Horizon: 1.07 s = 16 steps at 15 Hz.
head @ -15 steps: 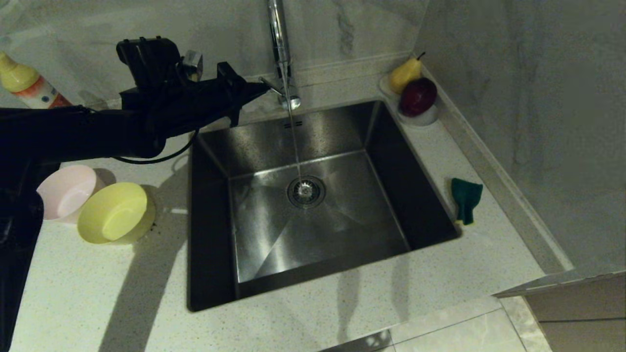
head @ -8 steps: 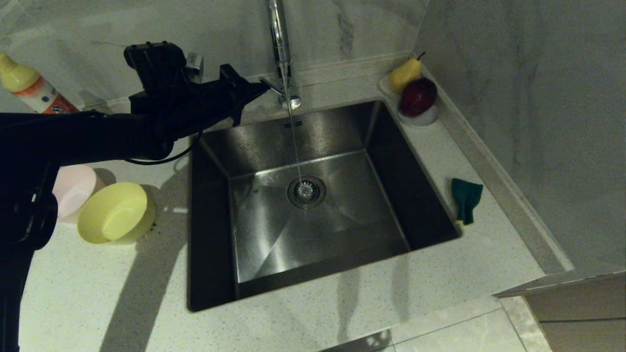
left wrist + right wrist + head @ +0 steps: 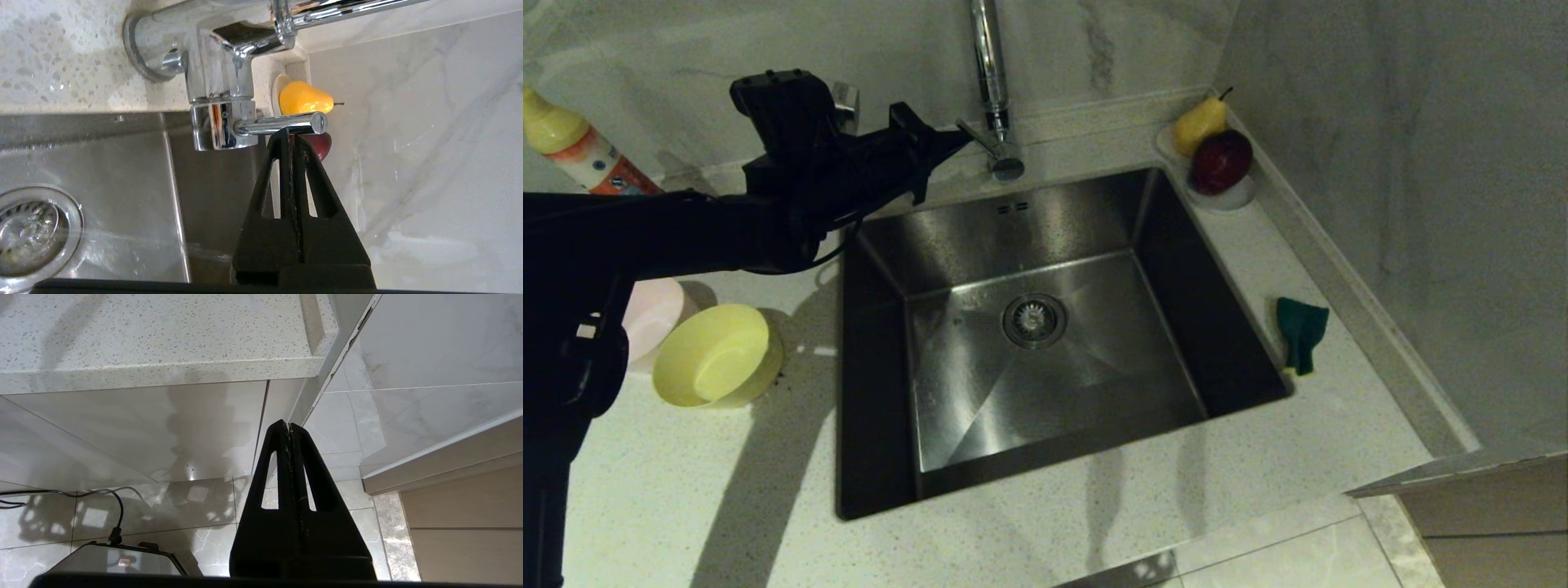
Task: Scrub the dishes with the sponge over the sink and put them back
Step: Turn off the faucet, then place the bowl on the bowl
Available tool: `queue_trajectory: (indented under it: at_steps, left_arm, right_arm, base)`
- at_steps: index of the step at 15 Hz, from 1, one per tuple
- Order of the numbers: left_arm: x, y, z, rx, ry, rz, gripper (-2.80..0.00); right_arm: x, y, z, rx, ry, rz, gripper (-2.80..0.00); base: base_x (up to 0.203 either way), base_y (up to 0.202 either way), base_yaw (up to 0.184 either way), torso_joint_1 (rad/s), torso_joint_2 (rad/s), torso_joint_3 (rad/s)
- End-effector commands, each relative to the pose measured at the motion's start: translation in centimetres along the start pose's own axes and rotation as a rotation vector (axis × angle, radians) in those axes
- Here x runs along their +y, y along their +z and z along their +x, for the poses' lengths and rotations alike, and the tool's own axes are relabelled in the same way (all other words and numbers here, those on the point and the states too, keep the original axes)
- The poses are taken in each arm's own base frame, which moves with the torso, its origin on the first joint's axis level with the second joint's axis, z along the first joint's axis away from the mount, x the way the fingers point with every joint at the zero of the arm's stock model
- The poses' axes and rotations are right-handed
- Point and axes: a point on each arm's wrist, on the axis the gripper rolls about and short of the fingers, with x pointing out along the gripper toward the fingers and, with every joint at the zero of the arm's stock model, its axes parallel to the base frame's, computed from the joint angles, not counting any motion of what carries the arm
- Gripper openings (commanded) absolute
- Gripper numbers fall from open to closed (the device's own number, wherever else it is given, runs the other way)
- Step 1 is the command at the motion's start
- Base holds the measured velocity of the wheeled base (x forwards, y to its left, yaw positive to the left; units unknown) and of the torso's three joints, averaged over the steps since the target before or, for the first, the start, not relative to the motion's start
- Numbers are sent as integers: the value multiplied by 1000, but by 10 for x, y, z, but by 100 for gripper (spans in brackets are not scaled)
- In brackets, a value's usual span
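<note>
From the head view, my left pincer (image 3: 960,139), fingers pressed together and empty, sits at the chrome tap's thin lever (image 3: 977,136), ten o'clock of the steel sink (image 3: 882,457). The yellow plastic bowl (image 3: 717,356) and pale pink bowl (image 3: 654,314) wait at nine o'clock, the green-backed sponge (image 3: 1300,332) at three.

In the left wrist view my tips touch the lever (image 3: 282,123); I'd push gently, square on.

In the right wrist view my right pincer (image 3: 289,430) hangs closed below the counter. No writing is readable anywhere.

Closed left pincer (image 3: 291,136) touching tap lever (image 3: 282,123)

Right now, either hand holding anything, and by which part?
Nothing held. The shut left hand only presses its tips against the chrome tap lever; the shut right hand hangs empty below the counter.
</note>
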Motion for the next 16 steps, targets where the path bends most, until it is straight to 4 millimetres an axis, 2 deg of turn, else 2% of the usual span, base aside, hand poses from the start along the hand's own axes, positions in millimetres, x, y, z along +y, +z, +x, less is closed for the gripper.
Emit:
queue_trajectory:
  at_steps: [1, 4, 6, 9, 11, 13, 14, 16]
  left_arm:
    - [5, -1, 1, -2, 6, -7, -280]
    - [-1, 2, -4, -4, 12, -8, -280]
    - [-10, 1, -16, 5, 29, -17, -280]
    - [-47, 1, -54, 12, 44, 10, -280]
    - [-77, 0, -86, 4, 44, 89, -280]
    - [-118, 3, -123, -44, 83, 211, -280]
    - [-134, 3, -141, -62, 143, 288, -280]
    - [-149, 1, -168, -169, 382, 473, -280]
  right_arm:
    - [0, 0, 0, 0, 2, -1, -280]
    - [0, 0, 0, 0, 1, -1, -280]
    - [0, 0, 0, 0, 1, -1, -280]
    - [0, 0, 0, 0, 2, -1, -280]
    - [0, 0, 0, 0, 1, -1, -280]
    - [0, 0, 0, 0, 2, -1, -280]
    - [0, 0, 0, 0, -1, -1, -280]
    - [0, 0, 0, 0, -1, -1, -280]
  base:
    - [0, 0, 0, 0, 0, 0]
    - [0, 0, 0, 0, 0, 0]
    - [0, 0, 0, 0, 0, 0]
    - [0, 0, 0, 0, 0, 0]
    - [0, 0, 0, 0, 0, 0]
    - [0, 0, 0, 0, 0, 0]
    - [0, 0, 0, 0, 0, 0]
    - [0, 0, 0, 0, 0, 0]
